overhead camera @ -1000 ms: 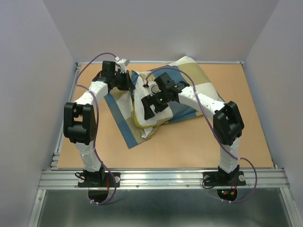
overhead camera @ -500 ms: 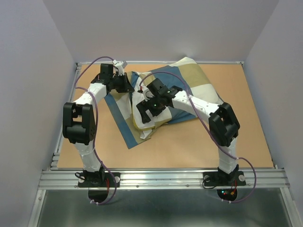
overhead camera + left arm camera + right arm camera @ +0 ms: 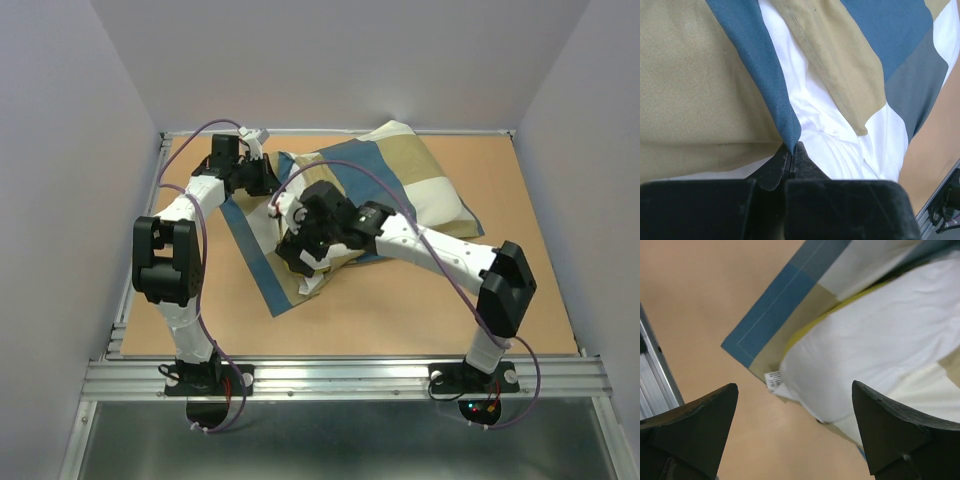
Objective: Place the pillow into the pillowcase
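The pillowcase (image 3: 420, 170), in blue, tan and cream blocks, lies across the middle and back of the table with the white pillow (image 3: 312, 282) partly inside, its near-left end sticking out. My left gripper (image 3: 262, 177) is shut on the pillowcase's blue opening edge (image 3: 785, 115) and holds it up over the pillow (image 3: 825, 130). My right gripper (image 3: 298, 255) is open, just above the pillow's exposed end. In the right wrist view the open gripper (image 3: 794, 386) straddles the pillow (image 3: 870, 350) with its yellow-green edge, on the pillowcase's lower flap (image 3: 775, 305).
The tan table (image 3: 520, 290) is bounded by white walls at the left, right and back. A metal rail (image 3: 340, 375) runs along the near edge. A small white label (image 3: 773, 380) sticks out at the pillow's corner.
My right arm has stretched out and its gripper has moved left and toward the near edge, to the pillow's exposed end. The left gripper has stayed in place, still holding the edge.
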### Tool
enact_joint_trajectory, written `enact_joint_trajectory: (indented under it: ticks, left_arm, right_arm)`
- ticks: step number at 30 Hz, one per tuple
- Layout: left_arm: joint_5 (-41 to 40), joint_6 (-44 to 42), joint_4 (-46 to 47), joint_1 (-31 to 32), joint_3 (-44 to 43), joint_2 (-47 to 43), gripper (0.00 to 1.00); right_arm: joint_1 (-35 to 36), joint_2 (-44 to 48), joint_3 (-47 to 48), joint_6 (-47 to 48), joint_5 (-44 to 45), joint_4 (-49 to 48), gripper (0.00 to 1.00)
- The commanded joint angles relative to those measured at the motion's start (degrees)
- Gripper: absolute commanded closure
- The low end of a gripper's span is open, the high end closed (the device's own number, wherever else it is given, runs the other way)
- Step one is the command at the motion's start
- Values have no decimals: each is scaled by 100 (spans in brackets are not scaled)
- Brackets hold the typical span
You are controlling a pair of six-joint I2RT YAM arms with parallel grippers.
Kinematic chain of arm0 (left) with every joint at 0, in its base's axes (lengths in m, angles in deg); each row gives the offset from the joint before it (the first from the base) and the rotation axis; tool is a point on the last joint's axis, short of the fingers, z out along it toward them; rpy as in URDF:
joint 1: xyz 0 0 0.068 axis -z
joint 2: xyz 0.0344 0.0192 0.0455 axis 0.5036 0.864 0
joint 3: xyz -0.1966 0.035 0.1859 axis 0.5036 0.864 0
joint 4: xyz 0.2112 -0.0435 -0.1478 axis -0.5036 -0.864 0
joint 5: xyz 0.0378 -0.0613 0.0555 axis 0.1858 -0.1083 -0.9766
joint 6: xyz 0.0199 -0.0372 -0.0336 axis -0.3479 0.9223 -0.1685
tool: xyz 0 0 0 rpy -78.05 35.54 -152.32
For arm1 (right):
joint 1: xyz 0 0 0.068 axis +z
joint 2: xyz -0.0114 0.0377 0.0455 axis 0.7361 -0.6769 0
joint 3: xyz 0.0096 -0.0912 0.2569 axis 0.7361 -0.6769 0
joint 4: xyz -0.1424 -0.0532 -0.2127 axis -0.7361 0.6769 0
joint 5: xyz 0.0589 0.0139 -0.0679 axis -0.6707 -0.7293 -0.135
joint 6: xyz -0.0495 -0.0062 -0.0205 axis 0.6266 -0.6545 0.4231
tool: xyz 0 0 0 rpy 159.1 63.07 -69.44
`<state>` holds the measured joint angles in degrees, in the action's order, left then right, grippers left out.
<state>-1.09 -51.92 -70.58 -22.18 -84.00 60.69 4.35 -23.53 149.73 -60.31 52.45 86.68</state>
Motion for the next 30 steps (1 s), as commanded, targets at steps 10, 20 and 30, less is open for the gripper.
enact_joint_trajectory:
  ticks: [10,20,30]
  left_arm:
    - [555,81,212,-6,152,-446,100]
    - [994,-68,177,21,442,-639,100]
    - [2240,-1377,-1254,21,153,-754,100]
  right_arm:
    - [450,-1094,-482,453,2642,-908,0]
    - [-31,-1560,130,577,3487,-1243,99]
    - [-1561,-1453,1256,-1628,1677,-1199,99]
